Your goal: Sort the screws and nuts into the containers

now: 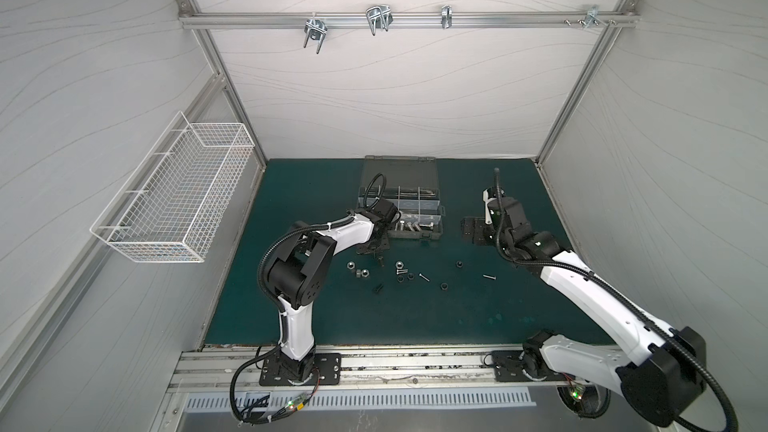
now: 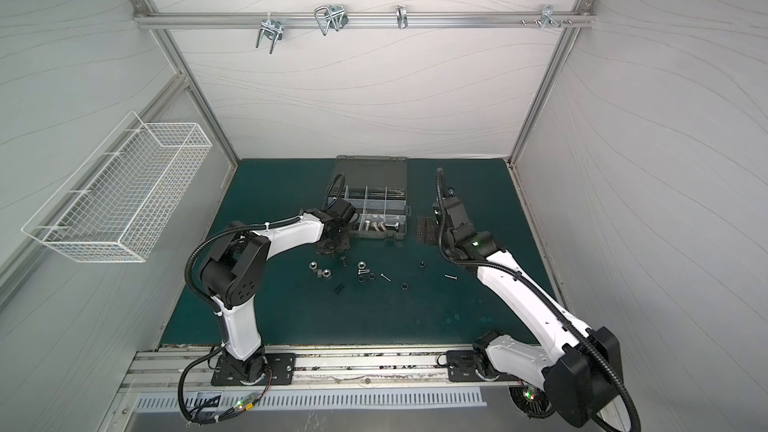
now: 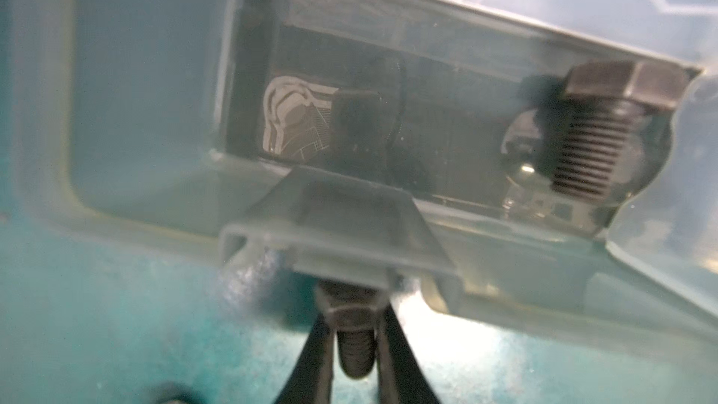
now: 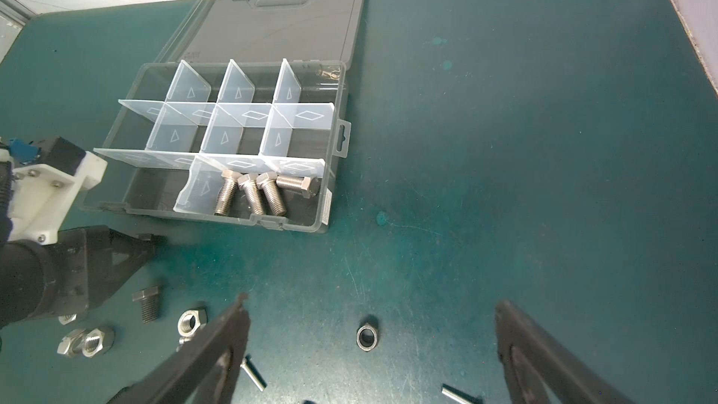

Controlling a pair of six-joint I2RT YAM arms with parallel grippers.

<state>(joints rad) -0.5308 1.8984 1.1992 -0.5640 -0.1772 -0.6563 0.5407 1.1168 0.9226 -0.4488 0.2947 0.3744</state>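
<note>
Four silver bolts (image 4: 256,196) lie in the lower-right compartment of the case (image 4: 337,110) in the right wrist view. Loose nuts (image 4: 91,342) sit on the mat (image 4: 505,149) at lower left. Both wrist views show the left gripper (image 3: 354,307) pinching a black bolt (image 3: 355,351) beside the case. The right gripper (image 4: 371,303) gapes wide, holding nothing.

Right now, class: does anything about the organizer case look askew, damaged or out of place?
Nothing looks damaged. Odd: in the organizer case the front row has one short divider, the rows behind three each; one silver bolt lies crosswise to its three neighbours.
</note>
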